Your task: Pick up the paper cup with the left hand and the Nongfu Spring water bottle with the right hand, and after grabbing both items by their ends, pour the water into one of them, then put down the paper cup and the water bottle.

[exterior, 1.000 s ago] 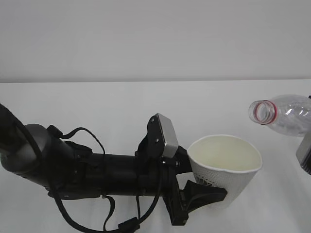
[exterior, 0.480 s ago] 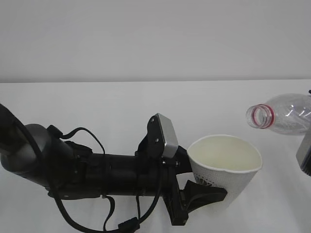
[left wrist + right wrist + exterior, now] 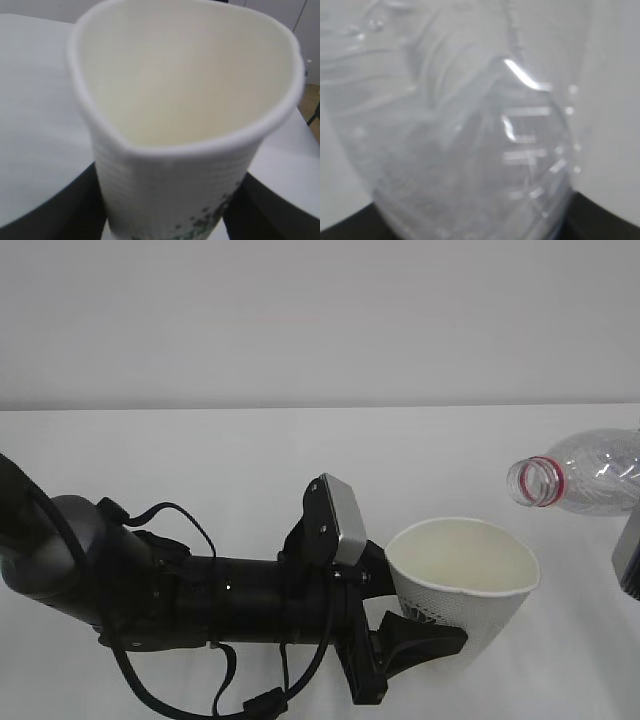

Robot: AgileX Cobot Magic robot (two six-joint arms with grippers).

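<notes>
A plain white table runs back to a pale, bare wall, with the far edge of the table a straight line across the exterior view.

The left hand reaches in from the left at the near edge: a bulky black arm with looping black cables and a silver-grey plate just behind its jaws. Its black fingers close on the lower part of the paper cup, one on each side, so the cup is gripped near its base. The cup stands near-centre, right of the arm, mouth up and tipped slightly toward the camera. It is white and tapered, its outer wall finely dimpled, with a bit of dark green print low on the side. The inside is cream and looks dry. In the left wrist view the rim is squeezed out of round into a rounded triangle, and dark fingers sit at both lower flanks.

The Nongfu Spring water bottle hangs at the far right, above and right of the cup and apart from it. It lies nearly horizontal, its open mouth with a red neck ring pointing left. The body is clear and ribbed. Whether water is inside cannot be told.

Only a dark sliver of the right hand shows at the right edge. In the right wrist view the bottle's blurred clear body fills the picture with black gripper parts at both lower corners, so the jaws hold the bottle.
</notes>
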